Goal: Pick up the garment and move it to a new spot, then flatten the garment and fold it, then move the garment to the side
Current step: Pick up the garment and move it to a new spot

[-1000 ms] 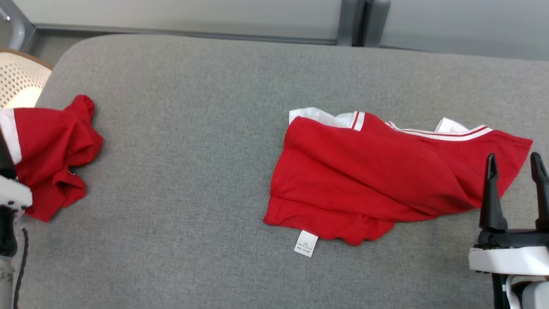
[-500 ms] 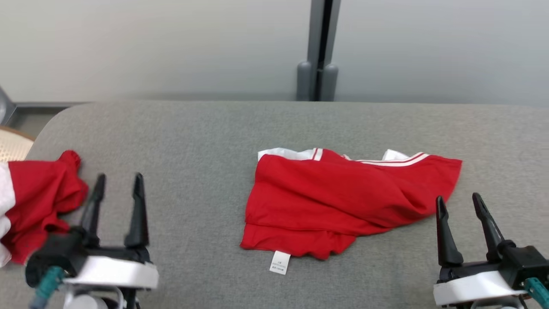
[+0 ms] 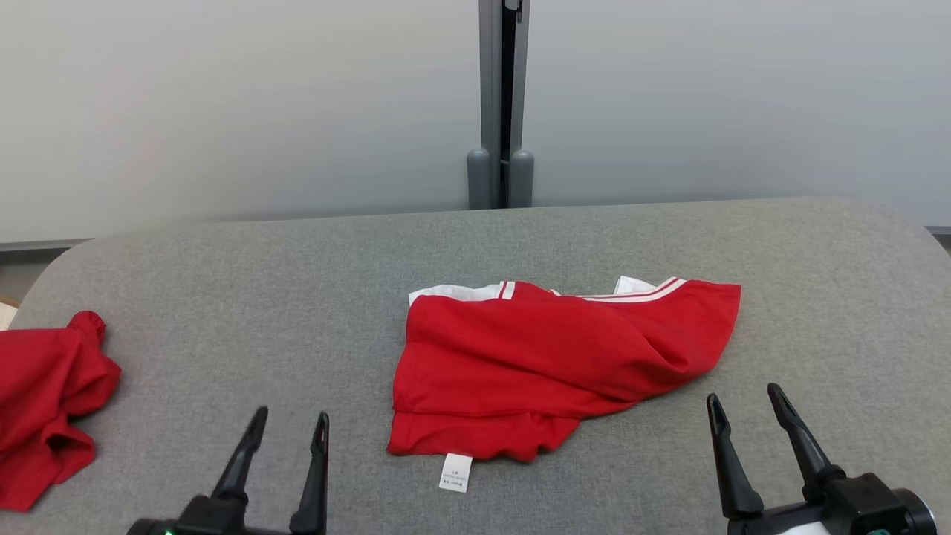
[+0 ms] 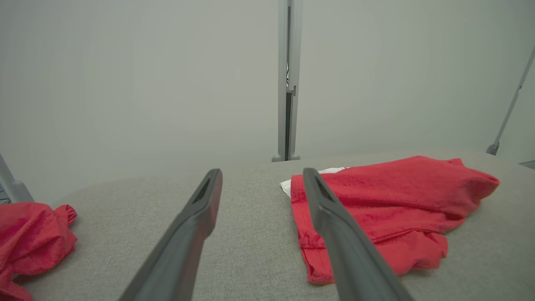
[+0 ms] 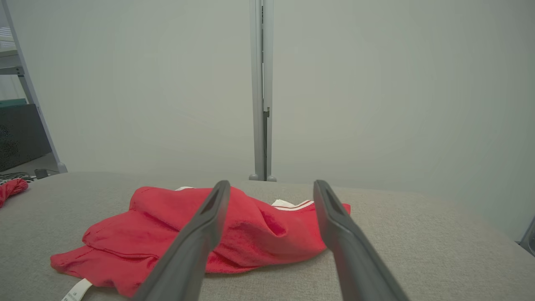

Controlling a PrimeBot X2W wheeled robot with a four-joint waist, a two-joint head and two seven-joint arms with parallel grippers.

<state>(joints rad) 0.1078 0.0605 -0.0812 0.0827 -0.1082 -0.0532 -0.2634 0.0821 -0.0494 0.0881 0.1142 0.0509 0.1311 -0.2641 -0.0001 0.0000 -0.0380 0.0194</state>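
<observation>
Both hands empty. The left gripper and right gripper are seen with fingers spread wide, poised low at the near edge of the grey table, presumably to flank the work. The red garment lies ahead between them, touched by neither, loosely doubled over (white trim at its far edge, label poking from the near hem). Pick-up is judged not yet begun. A second red cloth is bunched well outboard of the left gripper, at the table's edge. Bare table is available ahead of each gripper and beyond the garment's right end.
</observation>
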